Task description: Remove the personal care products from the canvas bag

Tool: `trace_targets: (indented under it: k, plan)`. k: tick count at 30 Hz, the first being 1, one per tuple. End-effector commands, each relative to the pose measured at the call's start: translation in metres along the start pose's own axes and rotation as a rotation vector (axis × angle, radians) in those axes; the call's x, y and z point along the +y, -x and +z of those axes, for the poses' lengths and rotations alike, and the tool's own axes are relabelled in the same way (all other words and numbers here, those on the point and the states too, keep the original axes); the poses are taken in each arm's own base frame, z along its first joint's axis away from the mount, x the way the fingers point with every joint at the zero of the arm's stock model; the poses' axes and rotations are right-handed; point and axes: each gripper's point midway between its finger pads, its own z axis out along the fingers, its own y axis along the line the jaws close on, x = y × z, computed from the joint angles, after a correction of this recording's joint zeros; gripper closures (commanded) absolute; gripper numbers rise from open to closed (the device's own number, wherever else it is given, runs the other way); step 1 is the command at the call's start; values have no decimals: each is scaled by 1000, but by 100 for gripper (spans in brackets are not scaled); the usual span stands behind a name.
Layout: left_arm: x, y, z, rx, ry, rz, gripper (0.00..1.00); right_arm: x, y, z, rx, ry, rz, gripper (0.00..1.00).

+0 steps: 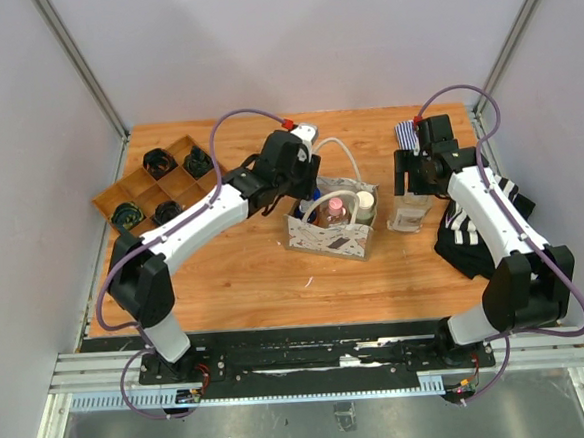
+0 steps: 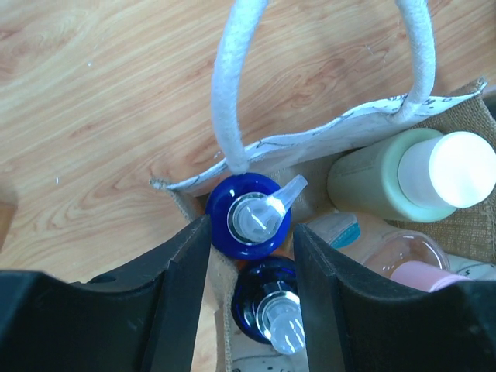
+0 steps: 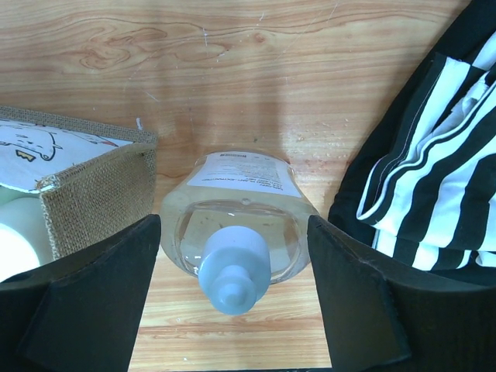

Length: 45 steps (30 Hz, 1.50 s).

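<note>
Brown wooden compartment tray (image 1: 154, 183) at 10 o'clock on the tabletop (image 1: 236, 283), with black coiled cables (image 1: 196, 163) in its cells; outside the task.

Left gripper (image 2: 252, 225) lowered over the canvas bag (image 1: 329, 241), which stands near the centre of the tabletop. Jaws apart, straddling a clear-capped blue pump bottle (image 2: 248, 215) in the bag's 10 o'clock corner as the top view has it. Just beside the cap, not seen pressing on it.

Inside the bag, left wrist view:
- second clear-capped blue pump bottle (image 2: 271, 310) at 6 o'clock of the first
- pale green bottle with white cap (image 2: 403, 174) at 2 o'clock
- clear bottle with a pink cap (image 2: 415, 267) at 4 o'clock
- white looped handles (image 2: 229, 93) arching overhead

Clear bottle with pale cap (image 3: 240, 194) at 3 o'clock of the bag, just beside its wall, upright on the tabletop and already out. Right gripper (image 3: 232, 232) above it, jaws wide apart on either side, holding nothing.

Black-and-white striped cloth (image 3: 434, 155) at 3 o'clock of the clear bottle, near it; not task material.

Progress, as a judgement: early. One product out, at least four left in the bag. Next in hand, probably the pump bottle between the left jaws. Further contents beneath these, if any, hidden.
</note>
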Motion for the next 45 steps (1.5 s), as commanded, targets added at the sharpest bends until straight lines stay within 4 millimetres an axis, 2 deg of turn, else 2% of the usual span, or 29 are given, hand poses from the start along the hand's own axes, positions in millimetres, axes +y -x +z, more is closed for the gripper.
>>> trace_targets:
  k: [1,10,16,18,20,23,27,30,33,37,41,45]
  plan:
    - [-10,18,7,-42,-42,66,48,1,-3,-3,2,23,25,23]
    - [-5,-11,36,65,3,35,49,-2,-3,-7,-8,20,26,22]
    - [1,-21,41,108,43,19,57,-4,-5,-6,-3,19,28,22]
    - [3,-23,41,126,59,14,63,-4,-6,-6,-3,20,28,22]
    - [4,-21,39,131,71,5,78,-4,-7,-6,0,21,29,22]
    - [5,-8,32,112,89,-11,99,-3,-7,-6,0,24,28,22]
    - [5,20,17,45,97,-18,100,-4,-4,-10,-15,26,27,22]
    - [7,42,3,-2,114,-19,100,-3,3,-23,-56,36,18,23]
    - [11,62,-9,-51,135,-25,99,-4,15,-45,-139,16,-26,21]
    - [10,87,-25,-108,140,-39,100,-7,30,-79,-234,-49,-90,12]
    - [15,115,-47,-166,178,-57,100,35,40,-99,-298,177,-149,14]
    - [35,145,-78,-229,297,-73,100,60,43,-95,-299,256,-180,14]
